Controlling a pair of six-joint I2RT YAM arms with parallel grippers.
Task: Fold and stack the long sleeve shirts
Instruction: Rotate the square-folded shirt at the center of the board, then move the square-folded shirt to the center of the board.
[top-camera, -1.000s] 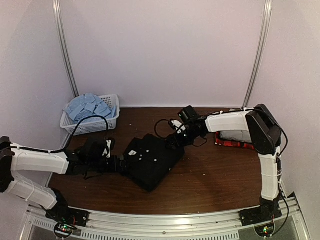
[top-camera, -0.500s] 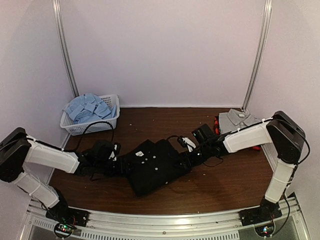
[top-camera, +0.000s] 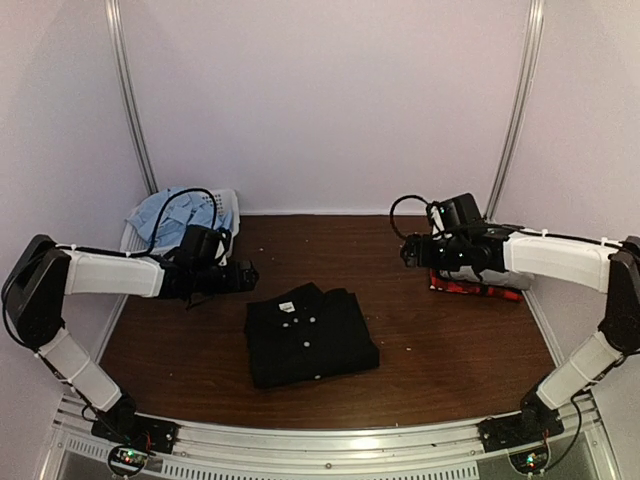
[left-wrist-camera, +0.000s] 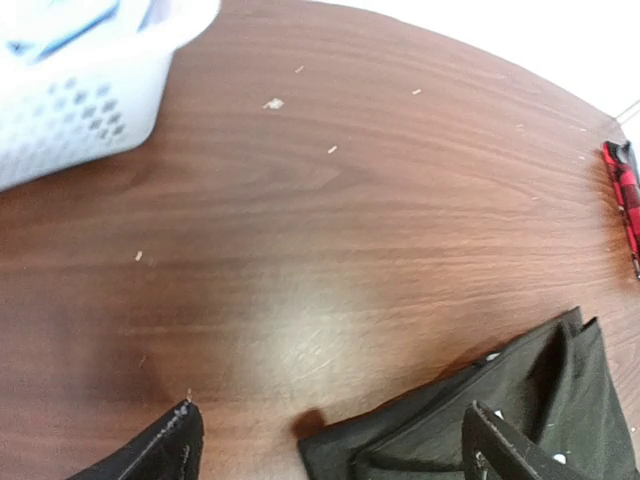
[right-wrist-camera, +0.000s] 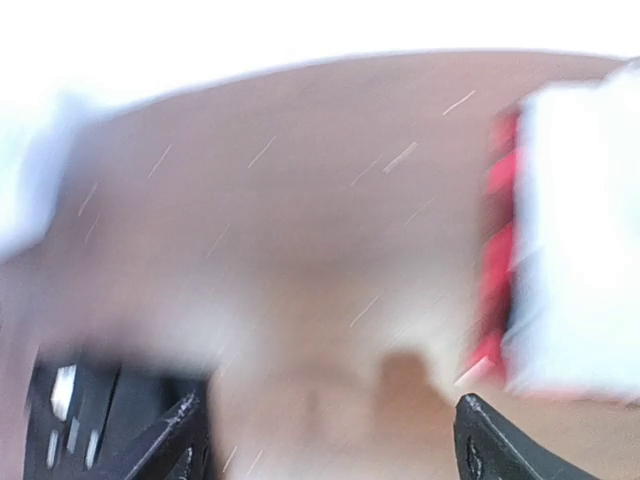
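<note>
Wooden table (top-camera: 450, 350) with folded black shirt (top-camera: 310, 340), label (top-camera: 286, 307) illegible; left gripper (left-wrist-camera: 330, 410), right gripper (right-wrist-camera: 326, 402) released.

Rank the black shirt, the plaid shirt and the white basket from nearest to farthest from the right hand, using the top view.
1. plaid shirt, at the right edge, close by the right hand.
2. black shirt, mid-table, toward the front.
3. white basket, back left corner.
</note>
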